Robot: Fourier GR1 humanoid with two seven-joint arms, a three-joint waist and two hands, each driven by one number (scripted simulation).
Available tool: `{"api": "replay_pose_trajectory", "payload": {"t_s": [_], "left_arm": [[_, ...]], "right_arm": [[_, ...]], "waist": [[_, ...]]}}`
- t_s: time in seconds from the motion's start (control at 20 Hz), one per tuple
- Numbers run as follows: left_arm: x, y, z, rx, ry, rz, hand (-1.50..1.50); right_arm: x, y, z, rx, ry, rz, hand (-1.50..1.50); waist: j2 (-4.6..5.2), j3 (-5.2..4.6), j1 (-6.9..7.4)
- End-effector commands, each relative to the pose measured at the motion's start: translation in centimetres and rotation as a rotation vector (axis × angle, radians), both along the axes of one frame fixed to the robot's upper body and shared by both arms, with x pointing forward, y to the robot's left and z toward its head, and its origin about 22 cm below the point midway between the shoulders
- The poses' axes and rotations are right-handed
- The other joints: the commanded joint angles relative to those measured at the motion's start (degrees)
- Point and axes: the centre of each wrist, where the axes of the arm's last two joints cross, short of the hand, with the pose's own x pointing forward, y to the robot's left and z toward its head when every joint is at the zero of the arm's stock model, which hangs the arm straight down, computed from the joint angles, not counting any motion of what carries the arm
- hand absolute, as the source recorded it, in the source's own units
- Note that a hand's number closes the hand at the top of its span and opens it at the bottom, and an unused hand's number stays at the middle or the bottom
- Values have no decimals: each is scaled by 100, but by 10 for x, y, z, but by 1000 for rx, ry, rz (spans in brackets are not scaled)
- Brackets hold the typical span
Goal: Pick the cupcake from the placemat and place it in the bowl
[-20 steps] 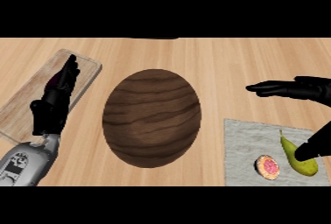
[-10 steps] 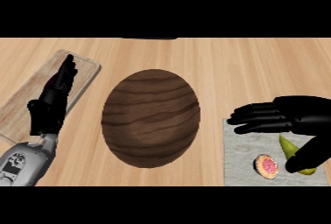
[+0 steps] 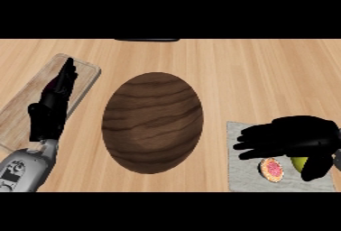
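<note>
Cupcake (image 3: 272, 168): lies on the grey placemat (image 3: 244, 177), near its lower edge, not lifted
Right hand (image 3: 293, 137): spread over the placemat, fingers extended and holding nothing, just above the cupcake; contact cannot be confirmed
Yellow-green fruit (image 3: 300, 162): beside the cupcake, partly hidden under the hand
Bowl (image 3: 152, 122): dark wood, at counter centre, holds nothing
Left hand (image 3: 50, 106): resting relaxed over the cutting board (image 3: 85, 79) at the left
Progress: approach stage only; grasp, lift, transfer to bowl and release remain

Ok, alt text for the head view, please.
The right hand hovers open above the cupcake on the grey placemat, beside a yellow-green fruit. The wooden bowl is mid-counter; the left hand rests over a cutting board.
</note>
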Motion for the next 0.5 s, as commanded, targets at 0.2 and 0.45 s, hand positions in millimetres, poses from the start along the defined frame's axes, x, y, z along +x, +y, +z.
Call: {"api": "replay_pose_trajectory", "payload": {"t_s": [0.2, 0.45], "left_arm": [[-7, 3, -2, -17, 5, 27, 0], [14, 14, 11, -13, 2, 26, 0]], "right_arm": [[5, -5, -42, -59, 103, 107, -150], [10, -2, -67, -69, 116, 140, -150]], "waist": [[-34, -8, -119], [-16, -8, -142]]}}
